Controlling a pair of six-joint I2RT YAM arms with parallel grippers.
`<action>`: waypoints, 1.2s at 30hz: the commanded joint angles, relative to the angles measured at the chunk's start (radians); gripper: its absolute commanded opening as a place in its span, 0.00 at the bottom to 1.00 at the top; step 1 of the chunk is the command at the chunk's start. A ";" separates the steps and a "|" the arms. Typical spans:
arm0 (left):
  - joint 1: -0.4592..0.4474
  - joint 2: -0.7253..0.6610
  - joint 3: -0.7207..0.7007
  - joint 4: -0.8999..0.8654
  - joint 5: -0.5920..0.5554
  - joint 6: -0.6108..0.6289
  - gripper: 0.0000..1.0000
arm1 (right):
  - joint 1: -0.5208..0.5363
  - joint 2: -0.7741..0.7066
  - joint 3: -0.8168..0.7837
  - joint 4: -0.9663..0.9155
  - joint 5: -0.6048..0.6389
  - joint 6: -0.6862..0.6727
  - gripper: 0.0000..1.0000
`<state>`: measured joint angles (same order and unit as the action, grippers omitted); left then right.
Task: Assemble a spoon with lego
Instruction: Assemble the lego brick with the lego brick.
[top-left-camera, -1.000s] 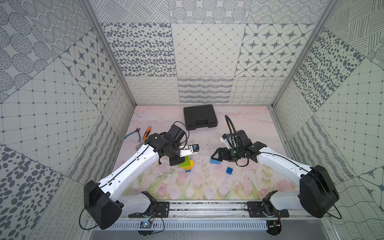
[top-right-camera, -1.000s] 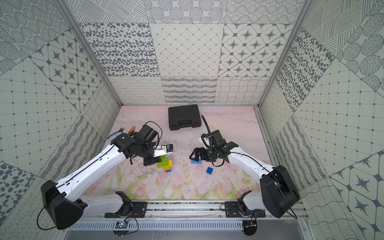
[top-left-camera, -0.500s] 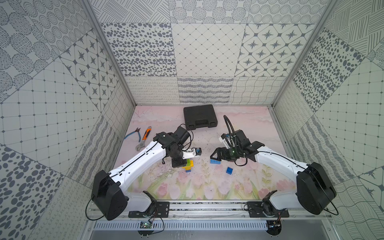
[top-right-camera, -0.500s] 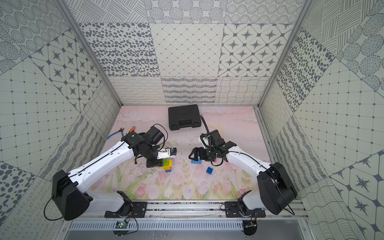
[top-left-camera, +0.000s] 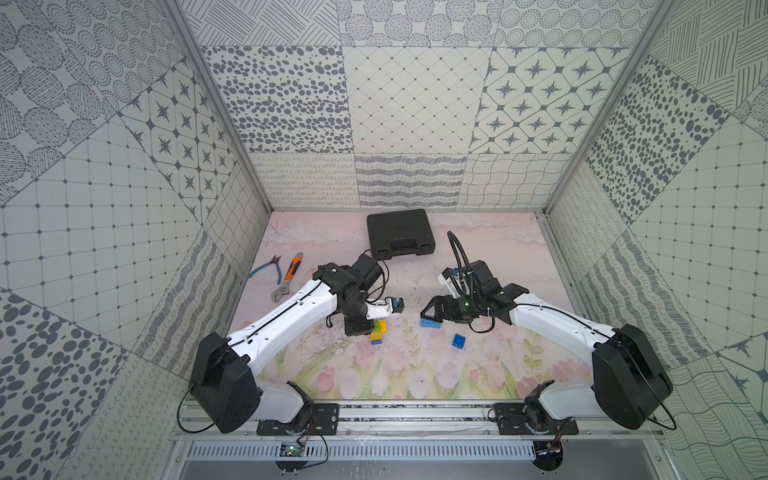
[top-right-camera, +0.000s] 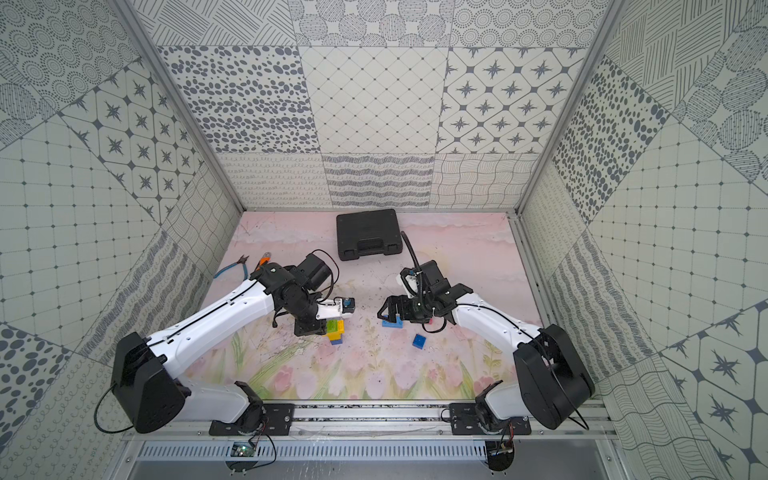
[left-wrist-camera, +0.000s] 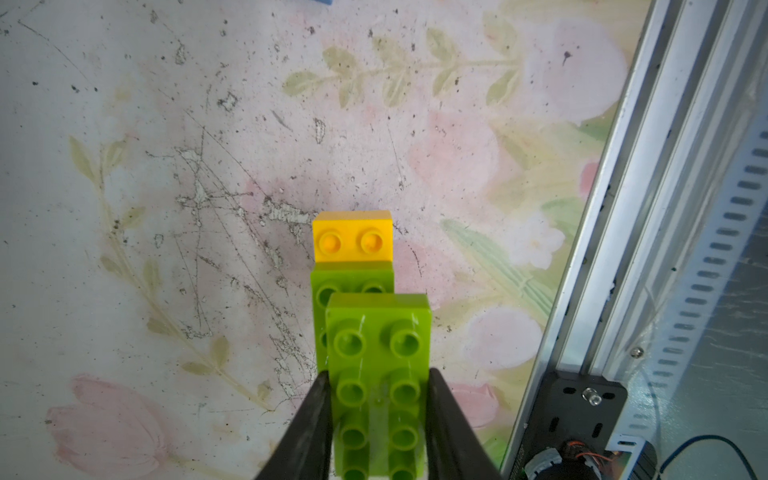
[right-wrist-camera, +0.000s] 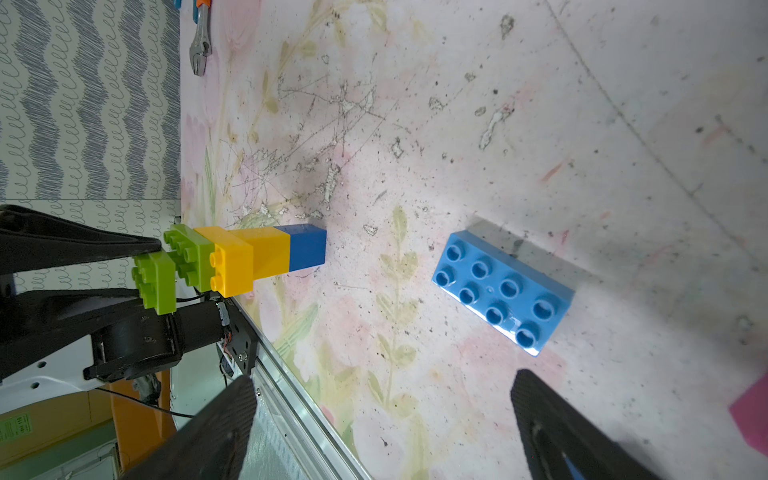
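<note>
Scuffed floral desk (top-left-camera: 415, 257): our left end effector (left-wrist-camera: 379, 376) pinches a lime green brick (left-wrist-camera: 380, 332) over the half-built spoon (right-wrist-camera: 266, 253) standing near its middle. We'd square the studs, then press straight down; the right end effector (right-wrist-camera: 382, 378) gapes wide.

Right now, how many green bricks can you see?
2: one green brick between the left fingers, a second green brick just beneath, topping the yellow-and-blue stack. More could hide under the arms.

walls (top-left-camera: 407, 104): grey-on-white patterned panels | floor mat (top-left-camera: 415, 374): scuffed pink floral print | front: aluminium rail (top-left-camera: 415, 409) | light: even
</note>
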<state>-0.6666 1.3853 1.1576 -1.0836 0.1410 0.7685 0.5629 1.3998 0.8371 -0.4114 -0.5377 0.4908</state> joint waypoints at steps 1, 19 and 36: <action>-0.002 0.009 0.004 -0.013 -0.021 0.015 0.27 | 0.005 -0.014 -0.016 0.049 -0.010 0.002 0.98; 0.003 0.034 0.004 0.005 -0.036 0.029 0.29 | 0.004 -0.029 -0.038 0.057 -0.014 0.000 0.98; -0.006 0.033 -0.028 0.005 -0.041 0.011 0.28 | 0.004 -0.021 -0.036 0.069 -0.021 0.001 0.98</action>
<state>-0.6678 1.4200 1.1503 -1.0515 0.1089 0.7769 0.5629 1.3956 0.8089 -0.3859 -0.5499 0.4911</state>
